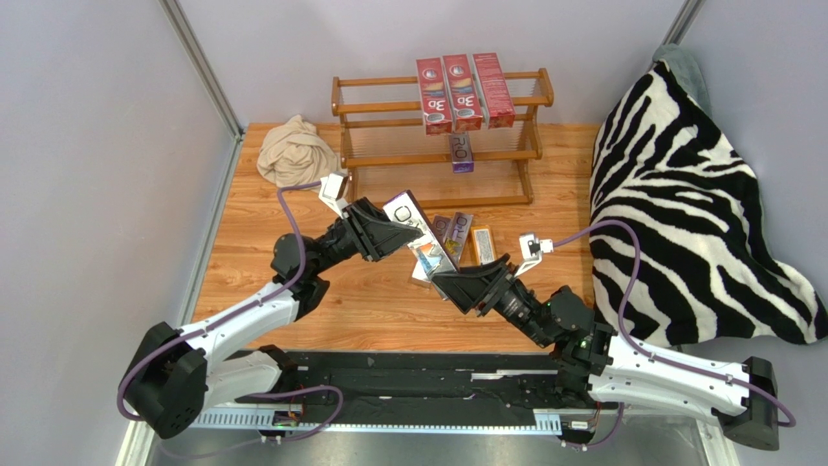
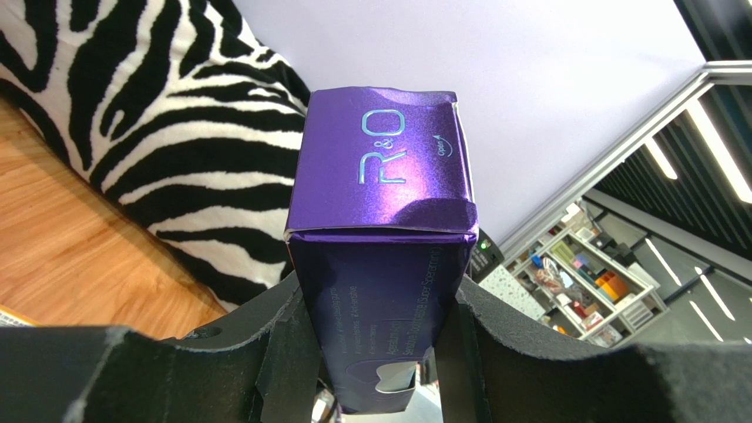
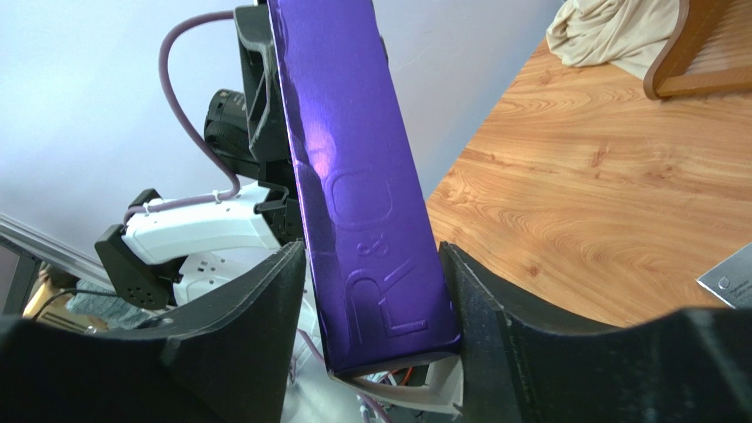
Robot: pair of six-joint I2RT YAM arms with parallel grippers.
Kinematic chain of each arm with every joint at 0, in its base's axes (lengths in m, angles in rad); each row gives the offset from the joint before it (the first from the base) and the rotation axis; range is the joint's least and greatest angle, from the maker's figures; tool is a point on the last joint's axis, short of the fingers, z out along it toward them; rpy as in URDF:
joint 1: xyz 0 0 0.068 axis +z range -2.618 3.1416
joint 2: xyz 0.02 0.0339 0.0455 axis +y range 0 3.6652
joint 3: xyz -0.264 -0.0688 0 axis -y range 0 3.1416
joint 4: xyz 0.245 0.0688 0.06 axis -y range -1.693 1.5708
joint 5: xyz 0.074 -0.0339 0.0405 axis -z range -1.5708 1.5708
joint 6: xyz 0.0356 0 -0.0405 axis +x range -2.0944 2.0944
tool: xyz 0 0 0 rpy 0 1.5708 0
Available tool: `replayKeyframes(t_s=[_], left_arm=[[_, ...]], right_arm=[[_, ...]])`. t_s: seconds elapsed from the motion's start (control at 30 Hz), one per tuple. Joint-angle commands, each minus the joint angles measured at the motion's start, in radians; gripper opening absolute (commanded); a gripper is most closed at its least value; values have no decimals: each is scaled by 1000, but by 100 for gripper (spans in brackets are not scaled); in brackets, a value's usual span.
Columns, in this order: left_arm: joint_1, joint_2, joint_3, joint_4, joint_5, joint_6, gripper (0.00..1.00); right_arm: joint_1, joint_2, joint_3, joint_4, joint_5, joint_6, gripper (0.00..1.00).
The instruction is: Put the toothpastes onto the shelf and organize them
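My left gripper (image 1: 394,228) (image 2: 379,344) is shut on one end of a shiny purple toothpaste carton (image 1: 420,233) (image 2: 379,203) and holds it above the table. The carton's other end (image 3: 362,194) sits between the fingers of my right gripper (image 1: 449,282) (image 3: 375,300). One finger (image 3: 485,308) is against the carton and a thin gap shows at the other. Three red "3D" cartons (image 1: 463,92) lie on the top tier of the wooden shelf (image 1: 360,107). One purple carton (image 1: 462,152) is on the middle tier. More cartons (image 1: 455,233), one of them orange (image 1: 483,245), lie on the table.
A beige cloth (image 1: 296,150) is bunched at the back left beside the shelf. A zebra-striped blanket (image 1: 680,194) covers the right side. Grey walls close in the left and the back.
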Motion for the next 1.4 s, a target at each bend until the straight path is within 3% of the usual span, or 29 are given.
replayKeyframes(t_s=[0.0, 0.17, 0.27, 0.4, 0.6, 0.7, 0.77, 0.97, 1.03, 1.2, 1.37], left_arm=[[-1, 18, 24, 156, -34, -24, 49], [0, 30, 24, 175, -35, -30, 49], [0, 29, 21, 176, -38, -30, 49], [-1, 35, 15, 179, -37, -26, 49], [-1, 52, 1, 202, -29, -34, 53], [-1, 52, -10, 201, -28, -26, 66], [-1, 47, -13, 153, -18, 0, 83], [0, -55, -56, -167, -29, 169, 90], [-1, -112, -73, -369, -88, 230, 91], [0, -368, -77, -917, -224, 416, 92], [0, -630, -111, -1140, -328, 448, 98]], right_arm=[[-7, -5, -11, 42, -16, 25, 66], [-11, -11, -16, 42, -9, 39, 71], [-13, -28, -41, 67, -5, 45, 65], [-19, -31, -38, 50, -2, 48, 48], [-25, -20, -34, 42, -2, 50, 37], [-30, -11, -27, 30, -3, 50, 34], [-34, 3, -7, -11, 1, 55, 33], [-76, 38, 51, -172, 38, 116, 27], [-94, 54, 53, -185, 23, 127, 27], [-202, 94, 55, -217, -67, 171, 27], [-318, 109, 39, -197, -155, 179, 27]])
